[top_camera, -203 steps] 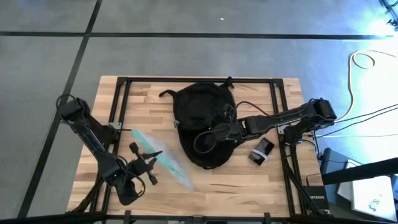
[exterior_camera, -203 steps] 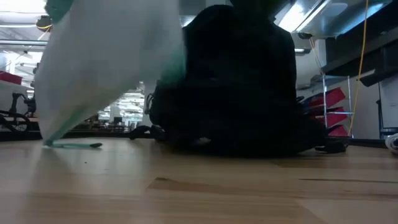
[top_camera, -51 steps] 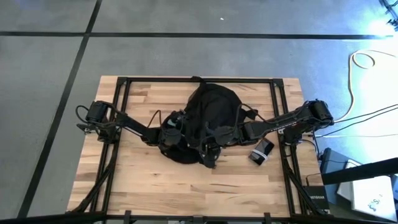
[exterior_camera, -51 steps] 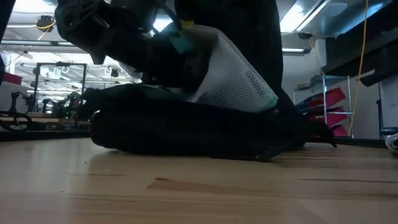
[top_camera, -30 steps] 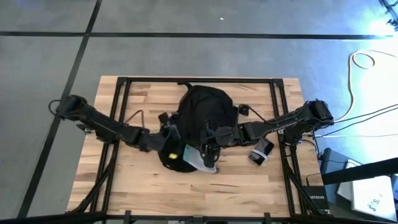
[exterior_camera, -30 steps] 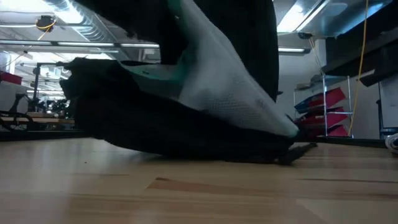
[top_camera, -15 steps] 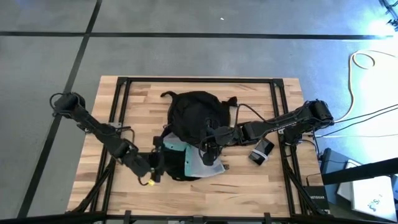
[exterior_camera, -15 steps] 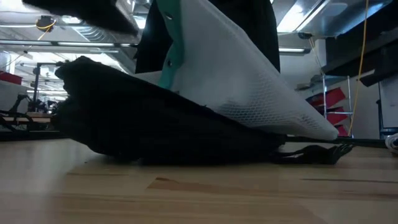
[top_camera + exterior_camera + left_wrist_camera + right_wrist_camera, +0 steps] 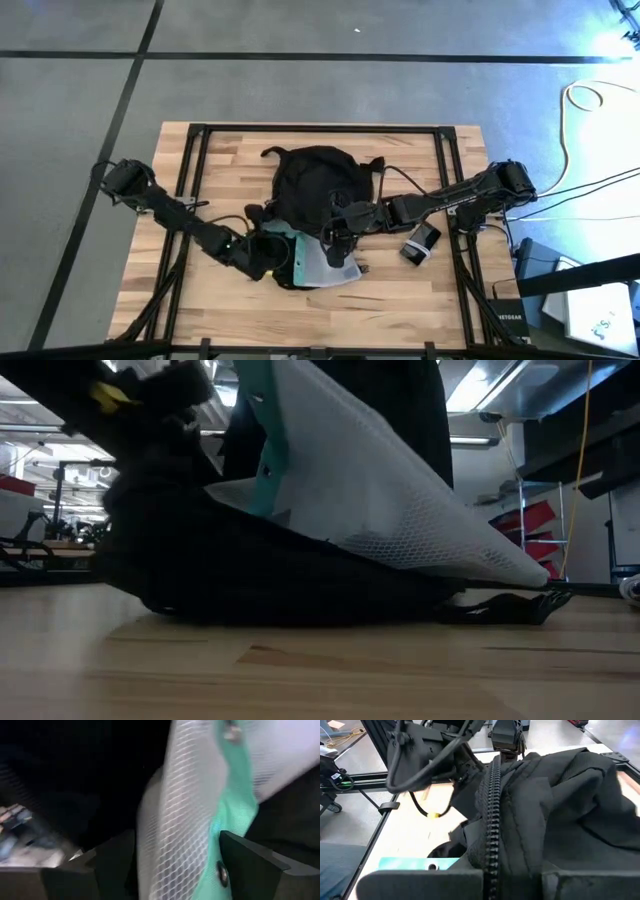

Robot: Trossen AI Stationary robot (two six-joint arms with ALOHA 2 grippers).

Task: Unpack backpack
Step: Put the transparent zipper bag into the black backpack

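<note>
Nearest the table's front edge, the mesh pouch [image 9: 318, 262] with its teal border lies half out of the backpack's [image 9: 316, 183] open mouth, one white corner reaching the bare wood. The low view shows the pouch [image 9: 385, 500] slanting up over the flattened black fabric, its lower edge resting on the bag.

The left gripper [image 9: 272, 254] is at the pouch's teal edge. In the left wrist view its fingers stand apart with the mesh and teal binding [image 9: 227, 817] passing between them; whether they actually pinch it I cannot tell.

A little farther back, the right gripper [image 9: 336, 240] sits at the bag's opening, clenched on the zipper edge [image 9: 492, 815] of the backpack, which runs straight up from between its fingers in the right wrist view.

The backpack itself lies mid-table, rounded body toward the far side, mouth toward the front.

The step in hand looks like pushing the pouch into the backpack. To do it well, the right gripper should hold the rim firmly so the bag does not slide along, while the left pushes the pouch in through the open mouth, so the mesh does not snag on the zipper teeth. A small dark object [image 9: 421, 242] lies to the right, apart from the work.
</note>
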